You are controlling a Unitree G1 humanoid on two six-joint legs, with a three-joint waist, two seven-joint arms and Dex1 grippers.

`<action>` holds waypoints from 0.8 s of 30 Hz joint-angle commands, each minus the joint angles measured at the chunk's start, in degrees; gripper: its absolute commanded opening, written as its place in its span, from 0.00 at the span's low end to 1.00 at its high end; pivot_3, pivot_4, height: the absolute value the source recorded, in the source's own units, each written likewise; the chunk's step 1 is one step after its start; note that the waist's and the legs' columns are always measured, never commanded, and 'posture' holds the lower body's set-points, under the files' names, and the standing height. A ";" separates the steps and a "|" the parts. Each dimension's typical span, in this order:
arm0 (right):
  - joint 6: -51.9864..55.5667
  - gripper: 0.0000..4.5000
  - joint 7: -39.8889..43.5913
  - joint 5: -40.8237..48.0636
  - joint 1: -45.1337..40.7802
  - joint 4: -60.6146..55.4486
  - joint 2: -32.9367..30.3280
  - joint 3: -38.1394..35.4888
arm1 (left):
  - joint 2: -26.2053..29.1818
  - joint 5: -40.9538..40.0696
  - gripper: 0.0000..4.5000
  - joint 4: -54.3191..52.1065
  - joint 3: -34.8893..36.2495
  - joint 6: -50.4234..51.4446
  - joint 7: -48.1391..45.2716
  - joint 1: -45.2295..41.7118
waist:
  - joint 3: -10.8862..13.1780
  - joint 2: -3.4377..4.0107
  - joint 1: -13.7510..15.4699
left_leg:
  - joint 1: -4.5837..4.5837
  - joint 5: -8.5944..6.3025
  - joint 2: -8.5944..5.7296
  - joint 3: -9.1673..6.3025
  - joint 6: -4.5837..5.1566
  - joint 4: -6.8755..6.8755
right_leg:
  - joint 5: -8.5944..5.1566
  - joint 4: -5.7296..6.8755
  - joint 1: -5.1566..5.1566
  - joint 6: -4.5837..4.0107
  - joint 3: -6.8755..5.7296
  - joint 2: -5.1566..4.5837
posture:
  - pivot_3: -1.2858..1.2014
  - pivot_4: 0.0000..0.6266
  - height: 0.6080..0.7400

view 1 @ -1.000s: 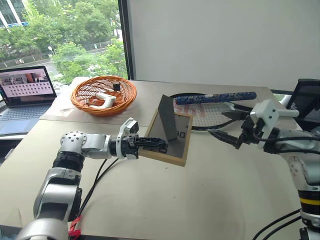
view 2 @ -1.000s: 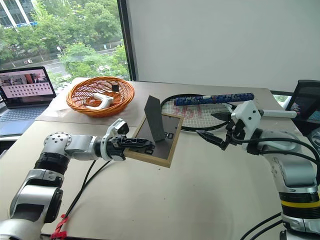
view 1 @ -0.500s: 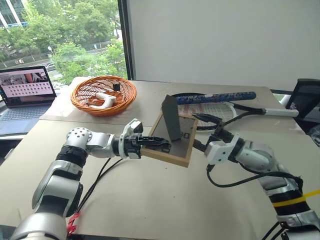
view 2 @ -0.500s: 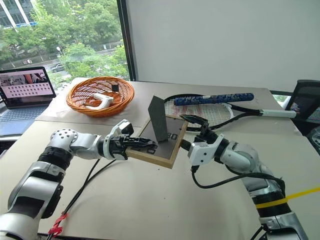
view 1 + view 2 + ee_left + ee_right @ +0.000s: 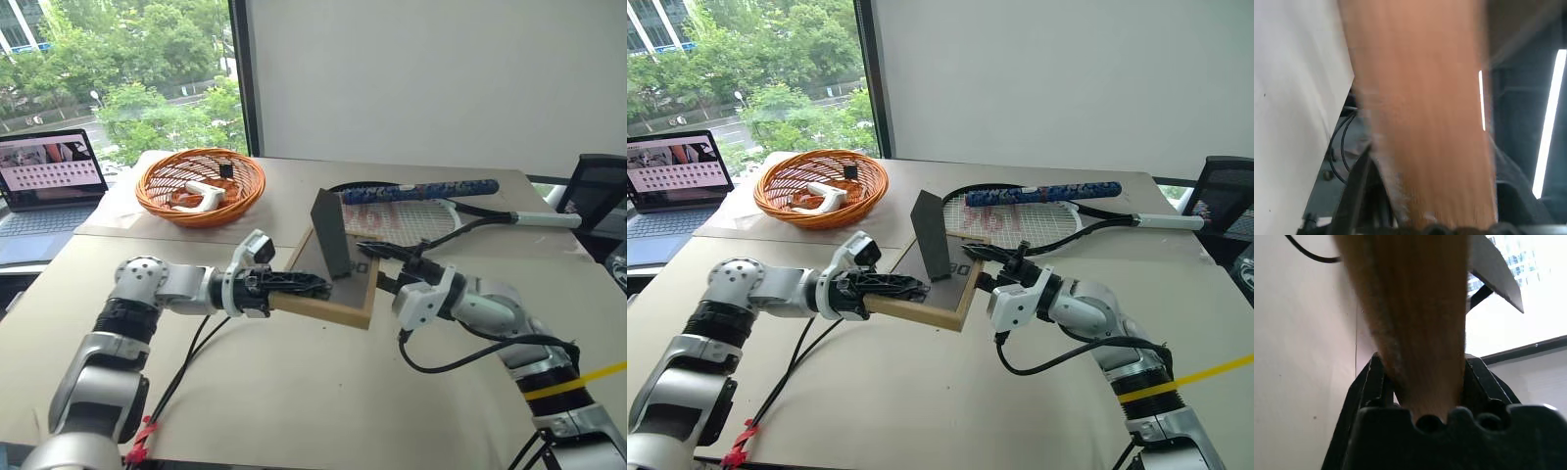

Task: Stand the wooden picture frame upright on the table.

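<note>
The wooden picture frame hangs tilted above the beige table, dark back panel upward and its fold-out stand sticking up. My left gripper is at the frame's near-left edge, and the wooden rail looms right in front of it in the left wrist view. My right gripper is shut on the frame's right edge. In the right wrist view its two black fingers press against either side of the rail.
An orange woven basket holding a white object sits at the back left. A racket with a white handle lies behind the frame. A laptop stands beyond the table's left edge and a dark chair at the right.
My right arm swung in from the right and its gripper went from wide open to shut on the frame's right edge. The left hand rose slightly.
</note>
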 commanded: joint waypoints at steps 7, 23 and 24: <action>34.84 0.28 14.49 31.62 -5.94 5.53 2.68 -6.52 | 12.50 29.82 1.00 -28.25 15.81 -21.45 -20.03 17.44 | 0.15 0.15 0.11 | 0.36 0.02 -0.01 -0.07 0.10 0.05 | 0.00 0.02 0.46 -0.05 -0.16 -0.04 | 0.52 0.24 0.74; 82.17 0.28 23.08 46.96 -7.50 9.24 3.77 -8.60 | 4.20 48.30 1.00 -35.35 19.40 -40.82 -21.25 24.42 | 0.23 0.18 0.63 | 0.16 -0.02 0.04 -0.28 0.18 0.00 | -0.02 -0.03 0.32 -0.15 -0.39 0.02 | 0.52 0.24 0.74; 83.79 0.28 23.25 47.77 -7.21 9.28 4.03 -8.85 | 3.92 49.19 1.00 -34.99 19.37 -41.62 -21.31 24.30 | 0.23 0.18 0.68 | 0.16 -0.02 0.03 -0.28 0.18 0.01 | -0.02 -0.03 0.33 -0.15 -0.39 0.02 | 0.52 0.24 0.74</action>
